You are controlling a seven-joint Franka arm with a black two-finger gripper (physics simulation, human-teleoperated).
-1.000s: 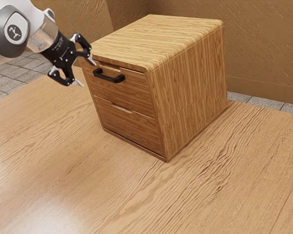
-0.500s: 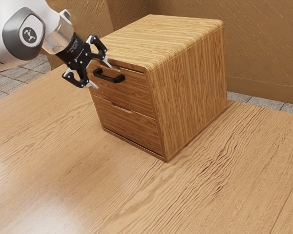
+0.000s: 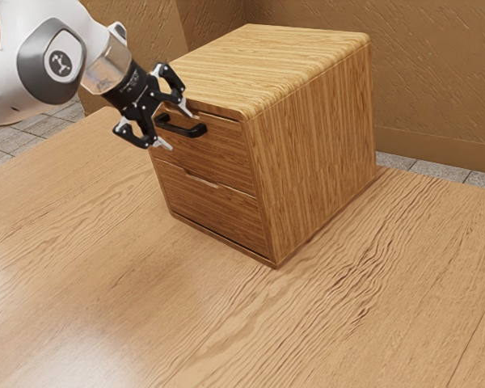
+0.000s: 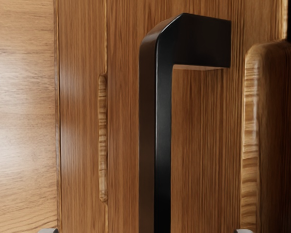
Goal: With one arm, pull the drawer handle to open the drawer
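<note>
Exterior view: the black gripper (image 3: 171, 125) sits at the front of a wooden two-drawer cabinet (image 3: 307, 137), fingers spread wide, one above and one below the end of the black drawer handle (image 3: 190, 129) nearer the exterior view's left. The handle lies between the open fingers; whether either pad touches it cannot be made out. It is a bar mounted across the upper drawer (image 3: 218, 158), just under the cabinet's overhanging top, and the hand covers that end of it. The upper drawer front looks flush with the lower drawer (image 3: 218, 206) beneath it, so the drawer appears shut. The white arm (image 3: 48, 61) is cut off by the picture's edge.

The wrist view looks straight at the drawer front (image 4: 203, 145) from close in, the handle (image 4: 155, 136) running across the middle with one bent end showing and the other cut off. Two pale fingertips (image 4: 47, 230) just poke in at the edge, either side of the bar.
</note>
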